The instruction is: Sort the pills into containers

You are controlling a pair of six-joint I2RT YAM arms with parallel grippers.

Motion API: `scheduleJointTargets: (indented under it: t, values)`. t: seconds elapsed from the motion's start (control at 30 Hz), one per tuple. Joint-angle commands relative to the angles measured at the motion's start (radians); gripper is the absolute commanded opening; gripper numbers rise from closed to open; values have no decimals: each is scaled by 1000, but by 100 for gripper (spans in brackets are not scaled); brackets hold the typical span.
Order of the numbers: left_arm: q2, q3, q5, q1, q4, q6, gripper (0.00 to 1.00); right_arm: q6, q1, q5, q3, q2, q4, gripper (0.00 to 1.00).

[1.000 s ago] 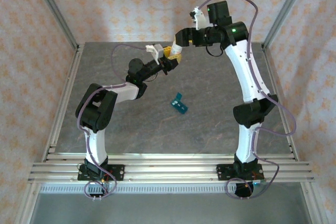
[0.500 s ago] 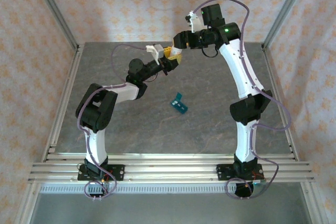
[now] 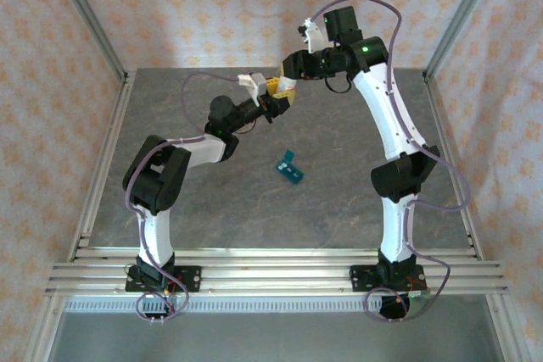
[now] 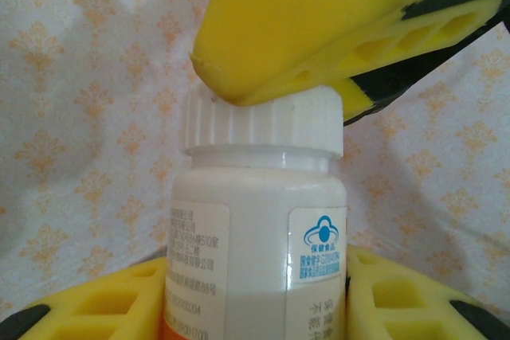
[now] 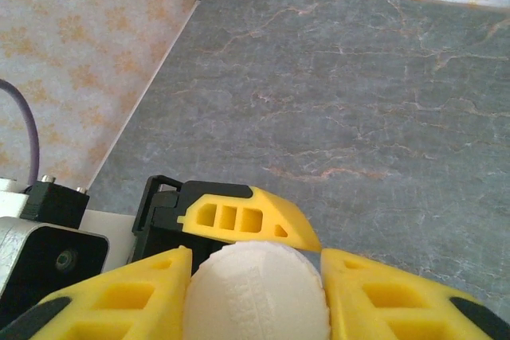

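Left gripper [image 3: 271,103]: its fingers [image 4: 103,308] are narrowed onto the lower body of a white bottle [image 4: 259,228], one pad on each side, holding it in the air above the table [image 5: 358,77].
Right gripper [image 5: 255,296]: its fingers [image 5: 119,300] sit against opposite sides of the ribbed cap [image 4: 263,121], so it grips the cap.
Why held so: one hand fixes the body and the other takes the cap, which I judge to be the set-up for twisting the cap off to get at the pills.
Bottle axis: its length runs from between the left fingers straight up to the right fingers. The cap end points at the right gripper, and the printed label faces the left wrist camera.
Pill box [image 3: 290,167]: teal, lying flat on the table well apart from both sets of fingers, on the side towards the arm bases and untouched.
Pill box axis: the strip slants across the table, neither square to its edges nor aimed at either gripper. A small flap seems to stand up at one end, but it is too small to tell if lids are open.
Why placed so: I judge it is waiting in open space for the pills.
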Motion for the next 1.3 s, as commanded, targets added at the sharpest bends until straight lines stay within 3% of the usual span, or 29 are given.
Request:
scheduleJointTargets:
  t: [0.0, 0.3, 0.63, 0.73, 1.03, 1.27]
  values:
    - [-48, 1, -3, -4, 66, -2, 0, 43, 26, 97, -20, 9, -7, 38]
    - [-48, -21, -6, -3, 66, 7, 0, 276, 73, 310, -195, -41, 93, 35]
    - [-77, -20, -1, -2, 66, 10, 0, 351, 83, 370, -255, -82, 144, 44]
    - [-76, -23, 1, -1, 66, 13, 0, 350, 82, 377, -211, -78, 125, 53]
    - [-85, -41, 4, -4, 66, 6, 0, 317, 57, 309, -79, -88, 93, 82]
    - [-100, -54, 25, -5, 66, 1, 0, 154, 30, 137, -105, -134, 86, 82]
